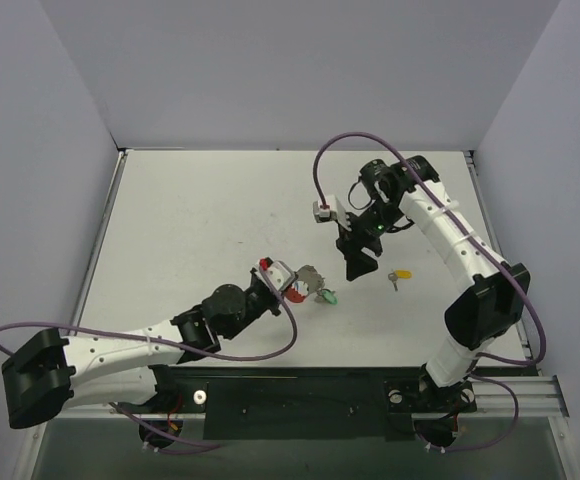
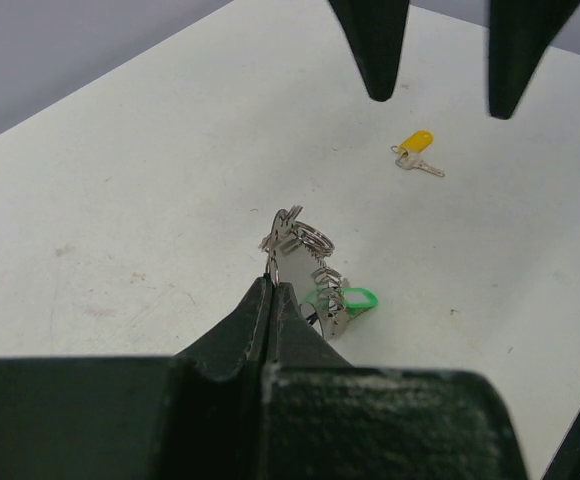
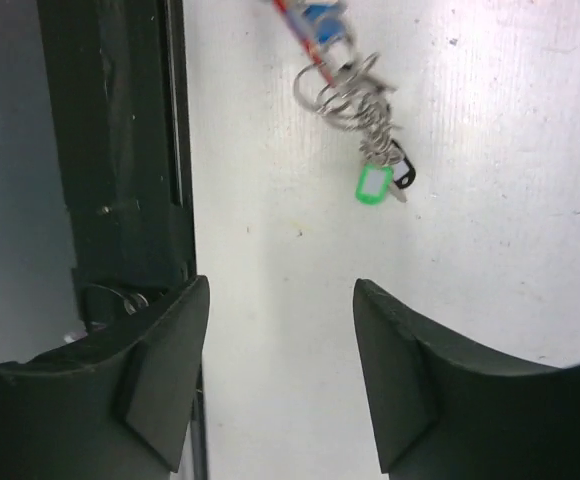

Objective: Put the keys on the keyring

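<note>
The yellow-capped key [image 2: 415, 150], lying loose on the tabletop [image 2: 120, 180] apart from the keyring [image 2: 305, 240], looks light, stiff and flat, best pinched by its plastic cap, while the right gripper [image 3: 280, 295] hangs wide and empty beyond the keyring and the left gripper [image 2: 273, 285] is clamped on it.

No writing, brand, number or sign can be read in any of the three views (the green key cap [image 3: 374, 184], right of centre in the upper part of the right wrist frame, shows only a plain pale window).
</note>
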Available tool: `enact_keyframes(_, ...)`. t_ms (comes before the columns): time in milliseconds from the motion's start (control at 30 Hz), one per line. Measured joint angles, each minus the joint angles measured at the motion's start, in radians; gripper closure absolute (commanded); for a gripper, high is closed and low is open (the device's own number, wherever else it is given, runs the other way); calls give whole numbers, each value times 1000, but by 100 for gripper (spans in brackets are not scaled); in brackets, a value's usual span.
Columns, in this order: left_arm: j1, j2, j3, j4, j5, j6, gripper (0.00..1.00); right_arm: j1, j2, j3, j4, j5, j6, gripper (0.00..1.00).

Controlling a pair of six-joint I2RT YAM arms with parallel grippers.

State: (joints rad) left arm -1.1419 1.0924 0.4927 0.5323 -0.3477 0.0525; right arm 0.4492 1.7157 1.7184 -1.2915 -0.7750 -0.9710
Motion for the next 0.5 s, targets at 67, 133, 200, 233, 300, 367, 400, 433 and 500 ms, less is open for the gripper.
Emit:
enact_keyframes(67, 45, -45, -16, -19, 61, -9, 100, -11, -52, -52, 3, -18, -128, 40)
enact_keyframes(133, 91, -91, -28, -32, 126, -18, 100, -9, -112, -116, -3, -53, -266, 41)
enact_keyframes(200, 125, -128, -42, -34, 181, -23, 100, -3, -152, -165, -11, -93, -386, 42)
enact_keyframes(233, 139, -142, -49, -35, 211, -24, 100, 0, -161, -180, -13, -114, -440, 44)
enact_keyframes(300, 156, -161, -60, -37, 259, -26, 100, 8, -159, -190, -14, -148, -522, 47)
enact_keyframes(367, 173, -176, -63, -57, 303, -33, 100, 19, -140, -185, -13, -174, -573, 51)
enact_keyframes(400, 183, -182, -63, -68, 320, -43, 100, 25, -128, -177, -13, -182, -586, 51)
enact_keyframes(433, 192, -188, -63, -81, 335, -55, 100, 33, -115, -168, -10, -188, -594, 52)
enact_keyframes(500, 207, -195, -63, -98, 347, -80, 100, 46, -99, -160, 3, -195, -597, 54)
